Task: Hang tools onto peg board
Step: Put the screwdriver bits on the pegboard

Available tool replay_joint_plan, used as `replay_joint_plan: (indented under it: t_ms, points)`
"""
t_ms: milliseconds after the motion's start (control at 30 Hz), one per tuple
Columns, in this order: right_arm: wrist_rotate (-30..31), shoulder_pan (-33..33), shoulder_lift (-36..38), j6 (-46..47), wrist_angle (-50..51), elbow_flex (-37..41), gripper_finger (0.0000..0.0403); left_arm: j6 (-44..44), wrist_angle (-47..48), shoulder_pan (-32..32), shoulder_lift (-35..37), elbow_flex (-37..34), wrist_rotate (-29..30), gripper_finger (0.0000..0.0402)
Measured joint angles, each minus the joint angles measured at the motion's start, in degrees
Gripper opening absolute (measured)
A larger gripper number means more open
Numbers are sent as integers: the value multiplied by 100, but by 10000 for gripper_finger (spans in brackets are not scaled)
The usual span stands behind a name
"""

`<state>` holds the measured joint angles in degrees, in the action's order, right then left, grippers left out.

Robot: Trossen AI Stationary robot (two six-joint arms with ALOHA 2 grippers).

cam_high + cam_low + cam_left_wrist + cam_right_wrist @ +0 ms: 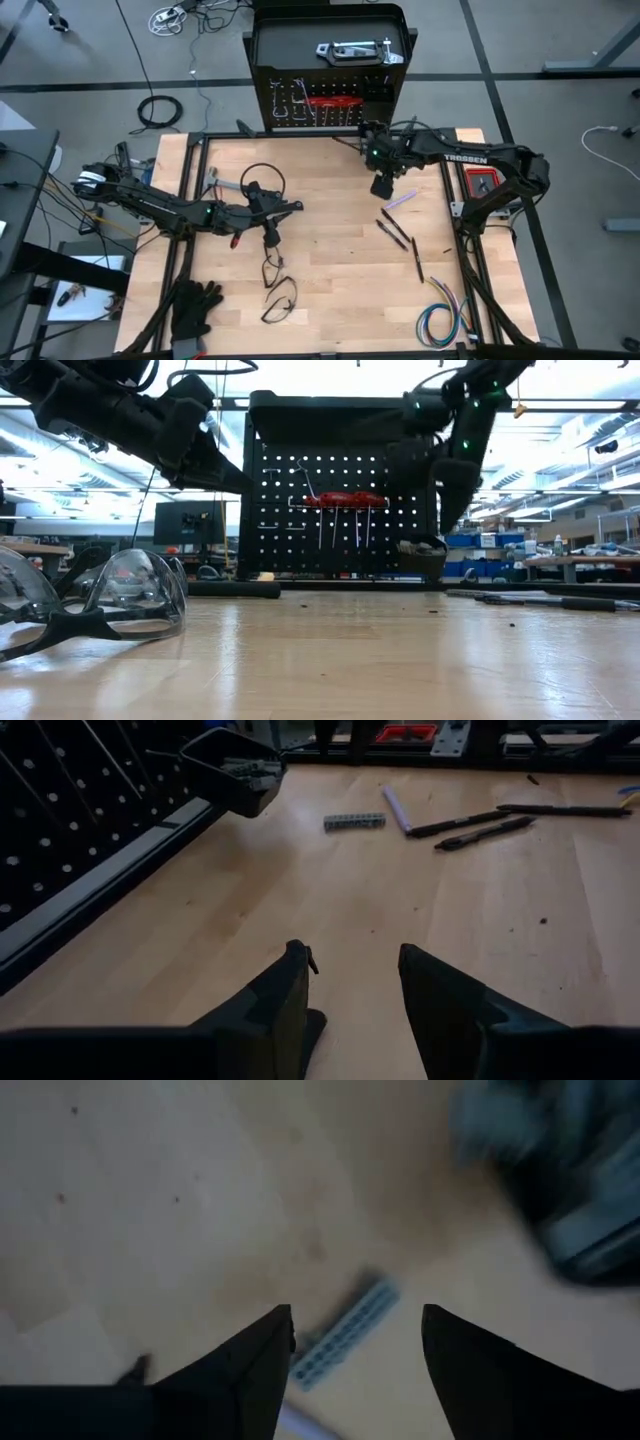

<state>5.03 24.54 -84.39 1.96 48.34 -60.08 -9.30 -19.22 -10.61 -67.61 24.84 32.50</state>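
Pale wood planking is forming the light wooden table top (330,250), which is standing on a grey floor with loose cables lying about; the low view is showing an open workshop with desks and a monitor beyond. At the table's far edge the upright black perforated peg board (340,510) is carrying a row of red-handled tools (338,500) on its hooks, and its small black bin (232,770) is projecting from the lower right of the panel.

The right gripper (355,1345) is hovering just in front of the peg board, near the bin, with its fingers standing apart and nothing between them. A small grey-blue perforated metal strip (345,1330) is lying flat on the wood directly below the gap, clear of both fingers. Slim dark pen-like tools (398,235) are lying just beyond it toward the near edge.

The left gripper (355,970) is waiting over the table's left half, fingers partly apart and empty. Clear safety glasses (95,600) are resting on the near left; black gloves (195,305) and a coloured wire bundle (440,320) are lying at the front corners.
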Motion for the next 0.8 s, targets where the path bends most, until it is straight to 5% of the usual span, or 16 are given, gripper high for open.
replay_joint_plan:
  t_ms: [400,567,700,800]
  points:
    - [-23,256,-35,1164,-1335,1459,269,-8,-70,1,0,0,-220,156]
    - [-149,375,-686,1183,-1908,1831,276,19,-73,11,0,0,-218,156]
    - [-290,368,-967,1158,-1902,1750,254,145,-130,11,0,0,-207,156]
    - [-262,323,-880,1077,-1800,1657,202,158,-144,11,0,0,-167,156]
